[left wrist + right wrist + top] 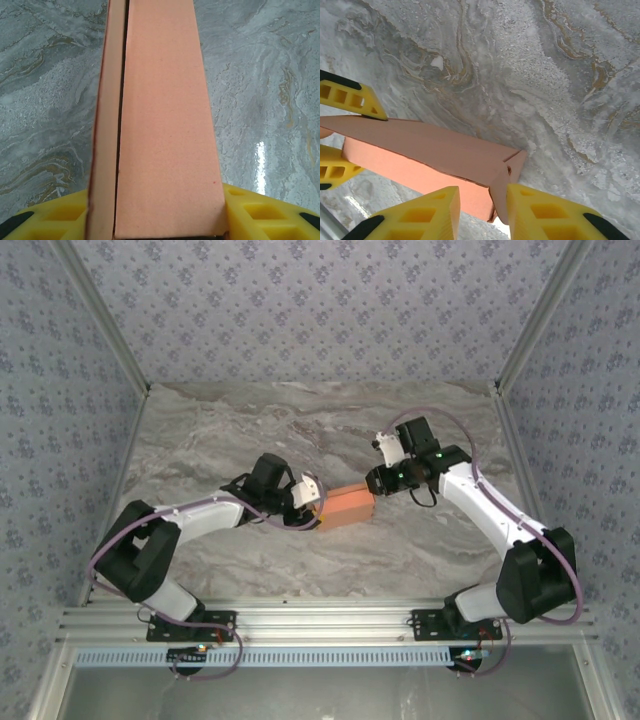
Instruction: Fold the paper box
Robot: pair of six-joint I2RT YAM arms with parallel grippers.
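1. Closest to the left gripper (155,232) are its own yellow fingers (265,212). One sits on each side of the near end of the paper box (165,125) and presses on it. So this gripper is pinching the box.
2. From those fingers the box runs straight away, above the table (260,75). A long dark crack (121,100) runs down it, between the wide top face and a thin side strip (107,125). That side looks not quite shut.
3. The right gripper (482,215) is at the other end of the box. Its fingers stand a little apart, with the end flap (501,197) between them. The flap is right against one finger and there is a gap beside the other, so it is not squeezed yet.
4. Farther out from the right gripper, the box reaches across to the left gripper's fingers, which hold it there.
5. Below and past both grippers lies the grey marble table. The box seems to hang a little above it.
6. Things could go wrong from here.
   - If the right fingers squeeze the flap while it is crooked, the thin card could crease in the wrong spot.
   - If the right gripper pushes too hard toward the left one, the box could bend in the middle or slip out of the pinch.
   - The crack could open wider too, and the side could pop out.
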